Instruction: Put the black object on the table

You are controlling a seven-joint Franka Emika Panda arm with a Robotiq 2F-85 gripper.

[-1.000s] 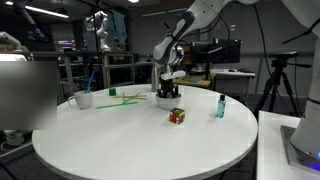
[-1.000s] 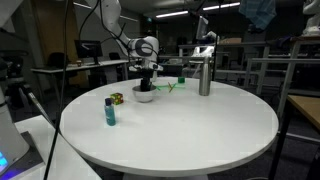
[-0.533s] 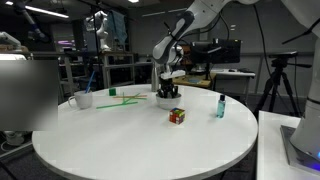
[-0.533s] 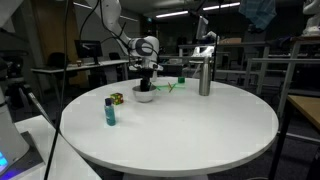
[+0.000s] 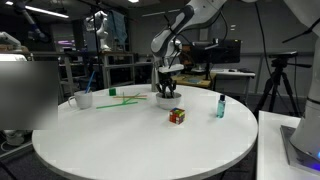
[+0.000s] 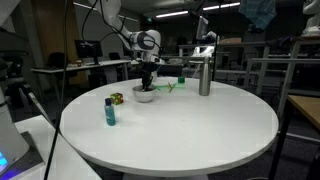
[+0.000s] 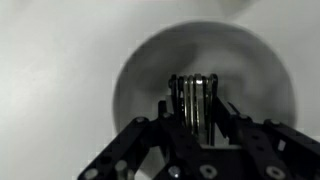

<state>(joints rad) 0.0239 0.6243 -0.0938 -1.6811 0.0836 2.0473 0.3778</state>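
My gripper (image 7: 192, 98) is shut on the black object (image 7: 193, 110), a small dark lump with pale ridges held between the fingers. It hangs with its lower end still in the white bowl (image 7: 140, 70), which fills the wrist view below it. In both exterior views the gripper's fingertips are still in the bowl (image 5: 166, 100) (image 6: 145, 97) at the far side of the round white table (image 5: 120, 140) (image 6: 180, 130). The black object is too small to make out there.
A multicoloured cube (image 5: 177, 116) (image 6: 116, 98) and a teal bottle (image 5: 221, 106) (image 6: 110, 111) stand near the bowl. A white cup (image 5: 84, 99) and green sticks (image 5: 125, 96) lie at the far edge. A metal cylinder (image 6: 204, 75) stands beside the bowl.
The gripper has risen a little in the bowl, shut on the black object. Nothing else has moved.
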